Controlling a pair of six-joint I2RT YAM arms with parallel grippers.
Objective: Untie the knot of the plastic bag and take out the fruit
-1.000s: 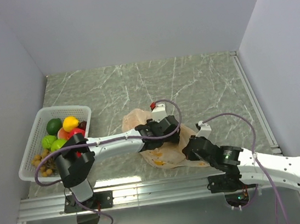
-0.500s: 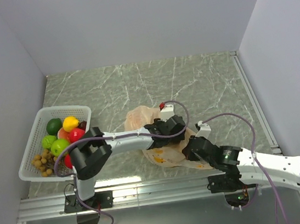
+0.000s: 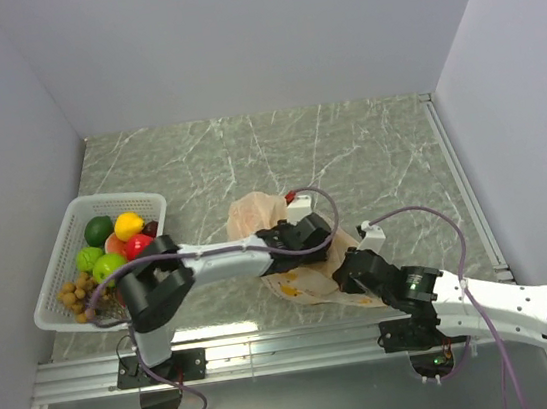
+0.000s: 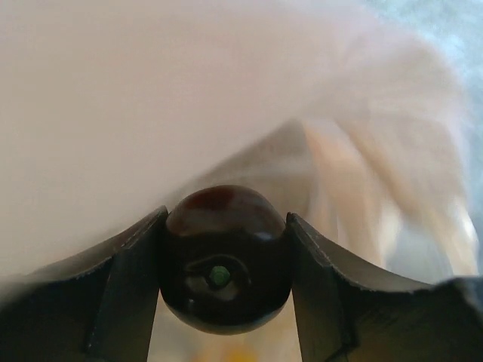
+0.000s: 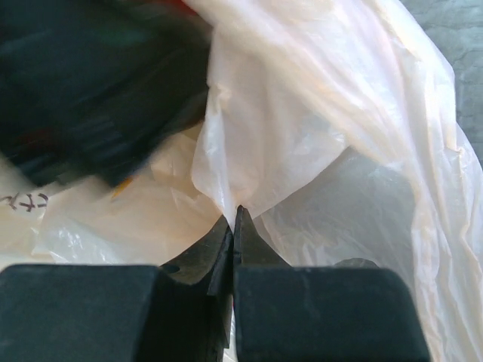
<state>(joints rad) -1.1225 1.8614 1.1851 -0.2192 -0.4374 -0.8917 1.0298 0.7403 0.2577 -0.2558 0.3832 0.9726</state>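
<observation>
The plastic bag (image 3: 296,262) lies on the table (image 3: 377,150) near centre, at 3 o'clock from the white basket (image 3: 62,283). The left gripper (image 4: 223,260), inside the bag, is clamped on a dark purple fruit (image 4: 224,256). The right gripper (image 5: 232,226), at the bag's 4 o'clock edge, is clenched on a plastic fold.
</observation>
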